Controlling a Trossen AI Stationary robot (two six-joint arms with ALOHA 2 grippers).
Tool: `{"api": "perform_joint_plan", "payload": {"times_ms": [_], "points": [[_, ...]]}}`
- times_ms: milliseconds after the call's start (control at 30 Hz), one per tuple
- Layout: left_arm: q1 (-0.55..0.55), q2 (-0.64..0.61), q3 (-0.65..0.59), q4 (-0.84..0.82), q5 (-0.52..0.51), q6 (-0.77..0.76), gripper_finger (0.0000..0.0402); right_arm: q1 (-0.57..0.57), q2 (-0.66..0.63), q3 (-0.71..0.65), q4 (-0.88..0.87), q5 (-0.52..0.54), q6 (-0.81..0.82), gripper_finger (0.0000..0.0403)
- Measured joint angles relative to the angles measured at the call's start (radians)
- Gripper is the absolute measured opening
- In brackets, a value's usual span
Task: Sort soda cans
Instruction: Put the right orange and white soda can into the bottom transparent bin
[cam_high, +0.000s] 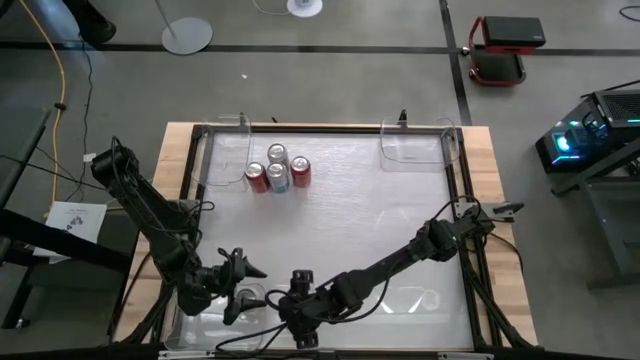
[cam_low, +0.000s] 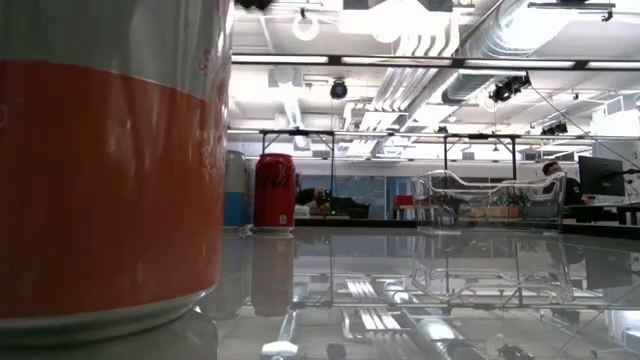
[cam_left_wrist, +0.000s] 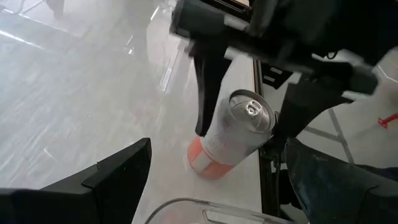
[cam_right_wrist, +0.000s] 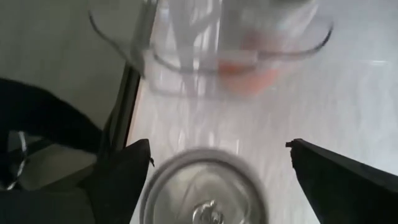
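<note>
Soda cans are the concern here: a cluster of four small metal drink cans (cam_high: 277, 170), two red-bodied and two silver-bodied with silver tops, stands upright near the far edge of the white table (cam_high: 340, 230), beside a clear plastic bin (cam_high: 415, 148) at the far left. Another clear plastic bin (cam_high: 245, 300) sits at the near edge.

One more can, a silver cylinder with an orange-red band at its base (cam_left_wrist: 233, 134), stands upright at the near edge of the table, its long axis vertical and its pull-tab top facing up. The right gripper (cam_high: 298, 292) has reached across to the near middle and straddles this can; in the left wrist view its two dark fingers (cam_left_wrist: 208, 87) drop on either side of the body, spread wider than the can, having just let go of it. The right wrist view looks straight down on the can's lid (cam_right_wrist: 205, 190) between those fingers.

The left gripper (cam_high: 240, 275) hovers just beside, its fingers also spread and empty, aimed toward the same can.

The right arm is clearly nearer, but it is opening, so a squeeze by the left gripper looks like the next step.
</note>
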Motion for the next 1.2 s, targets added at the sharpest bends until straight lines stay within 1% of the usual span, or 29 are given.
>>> {"api": "perform_joint_plan", "payload": {"times_ms": [133, 233, 300, 367, 433, 467, 533, 567, 633, 667, 700, 733, 800, 833, 900, 967, 1033, 1133, 1200], "points": [[0.0, 0.0, 0.0, 0.0, 0.011, -0.02, 0.0346, 0.009, -0.016, 0.034, 0.007, 0.049, -0.039, 0.0378], [0.003, 0.0, 0.0, 0.001, 0.011, -0.025, 0.0346, 0.02, -0.044, 0.026, -0.008, 0.141, -0.062, 0.0379], [0.006, 0.0, -0.001, 0.003, 0.011, -0.011, 0.0346, 0.03, -0.069, 0.026, -0.054, 0.241, -0.072, 0.0379], [0.014, 0.0, -0.001, 0.015, 0.01, 0.021, 0.0346, 0.048, -0.1, 0.027, -0.108, 0.369, -0.085, 0.0379], [0.03, 0.0, -0.001, 0.053, 0.009, 0.067, 0.0346, 0.075, -0.132, 0.026, -0.195, 0.499, -0.079, 0.0379], [0.045, 0.0, -0.001, 0.08, 0.008, 0.091, 0.0346, 0.089, -0.15, 0.019, -0.245, 0.539, -0.057, 0.0379], [0.084, 0.0, -0.002, 0.165, 0.007, 0.151, 0.0346, 0.112, -0.18, -0.004, -0.405, 0.591, 0.044, 0.038], [0.103, 0.003, -0.001, 0.224, 0.015, 0.208, 0.0346, 0.124, -0.188, -0.016, -0.51, 0.612, 0.127, 0.038], [0.14, 0.019, 0.029, 0.299, 0.067, 0.368, 0.0346, 0.152, -0.198, -0.05, -0.729, 0.66, 0.353, 0.038], [0.158, 0.033, 0.061, 0.311, 0.107, 0.446, 0.0346, 0.167, -0.205, -0.076, -0.807, 0.676, 0.473, 0.038], [0.174, 0.049, 0.097, 0.312, 0.142, 0.521, 0.0346, 0.184, -0.22, -0.121, -0.788, 0.683, 0.546, 0.038], [0.186, 0.067, 0.139, 0.304, 0.176, 0.588, 0.0346, 0.208, -0.254, -0.186, -0.752, 0.668, 0.566, 0.038], [0.203, 0.118, 0.246, 0.254, 0.262, 0.706, 0.0346, 0.25, -0.307, -0.297, -0.657, 0.626, 0.63, 0.038], [0.206, 0.146, 0.304, 0.203, 0.297, 0.755, 0.0346, 0.269, -0.327, -0.347, -0.627, 0.603, 0.687, 0.038], [0.203, 0.215, 0.433, 0.052, 0.329, 0.832, 0.0346, 0.306, -0.357, -0.448, -0.628, 0.589, 0.839, 0.038], [0.194, 0.29, 0.572, -0.128, 0.338, 0.865, 0.0346, 0.339, -0.373, -0.537, -0.631, 0.603, 0.974, 0.038], [0.192, 0.374, 0.698, -0.307, 0.353, 0.833, 0.0346, 0.378, -0.397, -0.609, -0.64, 0.611, 1.093, 0.038], [0.206, 0.484, 0.841, -0.521, 0.412, 0.704, 0.0346, 0.415, -0.414, -0.685, -0.645, 0.614, 1.211, 0.038], [0.216, 0.547, 0.909, -0.573, 0.439, 0.634, 0.0346, 0.429, -0.411, -0.72, -0.633, 0.614, 1.26, 0.038]]}}
